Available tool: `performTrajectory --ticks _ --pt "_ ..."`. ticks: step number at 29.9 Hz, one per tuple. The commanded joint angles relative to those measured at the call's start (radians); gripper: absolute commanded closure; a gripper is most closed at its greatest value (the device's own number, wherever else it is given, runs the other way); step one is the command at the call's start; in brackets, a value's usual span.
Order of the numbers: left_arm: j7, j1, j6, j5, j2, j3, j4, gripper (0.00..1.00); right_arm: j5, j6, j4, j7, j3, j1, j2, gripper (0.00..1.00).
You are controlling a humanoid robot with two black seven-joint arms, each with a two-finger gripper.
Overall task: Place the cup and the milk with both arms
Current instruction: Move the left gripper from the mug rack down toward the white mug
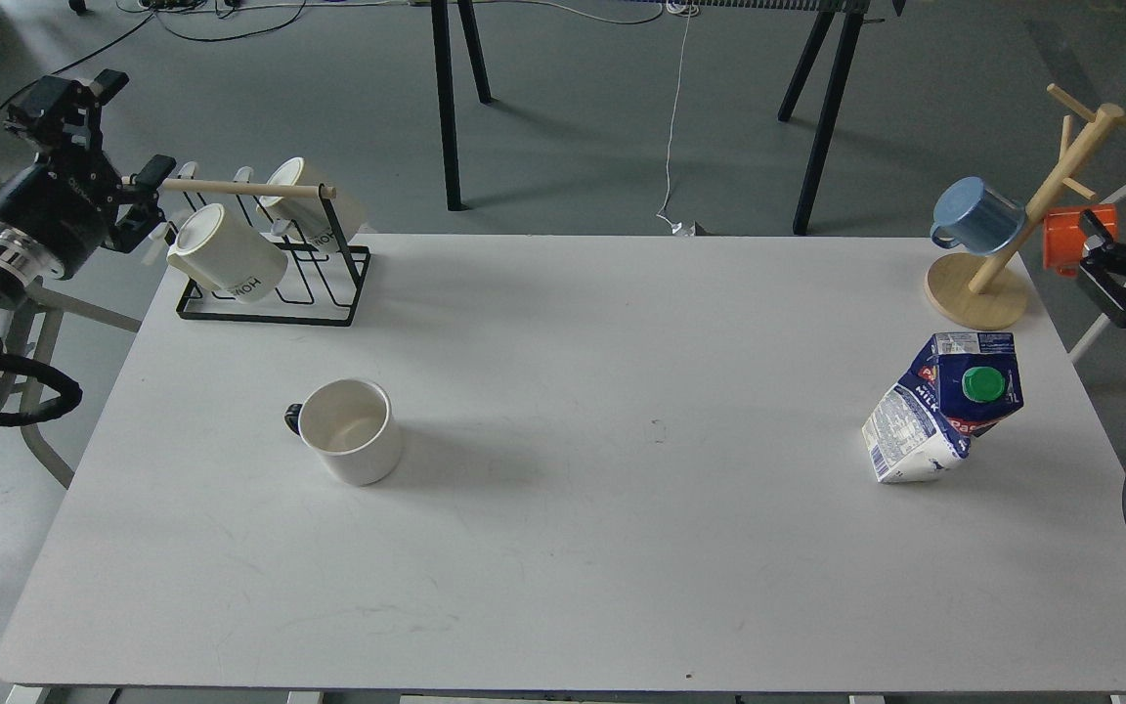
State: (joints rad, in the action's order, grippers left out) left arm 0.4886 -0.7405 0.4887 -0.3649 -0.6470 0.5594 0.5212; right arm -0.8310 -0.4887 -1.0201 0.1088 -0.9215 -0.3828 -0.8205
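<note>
The cup (350, 431), a plain white mug with a small black handle pointing left, stands upright on the left half of the white table (563, 548). The milk (946, 408), a dented blue and white carton with a green cap, stands leaning on the right half. My left gripper (145, 203) hovers open off the table's far left corner, beside the mug rack and well behind the cup. At the right edge, my right gripper (1097, 260) is open next to the orange mug, behind the milk. Neither holds anything.
A black wire rack (275, 293) with two cream lettered mugs sits at the far left corner. A wooden mug tree (988, 279) carrying a blue mug (975, 215) and an orange mug (1061, 240) stands at the far right corner. Black table legs stand beyond.
</note>
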Motion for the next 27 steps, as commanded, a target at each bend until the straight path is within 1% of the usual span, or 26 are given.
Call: performTrajectory --ticks 1,6,8,12,13,16,18,21,24,25,27 --pt "0.000 0.001 0.000 0.000 0.016 -0.001 -0.001 0.00 0.001 0.000 0.000 0.000 0.000 0.002 0.000 0.01" --pt "0.000 0.001 0.000 0.003 0.010 0.007 -0.006 0.00 0.001 0.000 0.000 0.000 -0.003 0.002 0.003 0.01" --pt "0.000 0.003 0.000 0.000 0.018 0.007 -0.035 0.00 0.000 0.000 -0.002 0.000 -0.005 0.004 0.004 0.01" --pt "0.000 -0.007 0.000 -0.037 0.000 -0.007 -0.047 0.00 0.000 0.000 -0.003 0.000 -0.011 0.004 0.003 0.01" --pt "0.000 -0.013 0.000 -0.073 -0.003 -0.013 -0.047 0.00 -0.003 0.000 -0.005 -0.001 -0.014 0.004 0.001 0.01" --pt "0.000 -0.060 0.000 -0.311 -0.003 -0.013 -0.029 0.00 -0.007 0.000 -0.015 0.000 -0.019 0.004 0.001 0.01" --pt "0.000 -0.101 0.000 -0.530 -0.016 -0.016 0.025 0.00 -0.007 0.000 -0.014 0.000 -0.022 0.004 0.001 0.01" --pt "0.000 -0.106 0.000 -0.879 -0.045 -0.016 0.147 0.01 -0.007 0.000 -0.012 0.000 -0.023 0.004 0.001 0.01" --pt "0.000 -0.097 -0.009 -1.116 -0.072 -0.021 0.279 0.01 -0.007 0.000 -0.012 0.000 -0.023 0.005 0.003 0.01" --pt "0.000 -0.095 -0.036 -1.164 -0.088 -0.022 0.316 0.01 -0.007 0.000 -0.011 0.000 -0.023 0.005 0.004 0.01" --pt "0.000 -0.077 -0.061 -1.245 -0.126 -0.048 0.390 0.00 -0.005 0.000 -0.008 -0.001 -0.023 0.004 0.004 0.01"
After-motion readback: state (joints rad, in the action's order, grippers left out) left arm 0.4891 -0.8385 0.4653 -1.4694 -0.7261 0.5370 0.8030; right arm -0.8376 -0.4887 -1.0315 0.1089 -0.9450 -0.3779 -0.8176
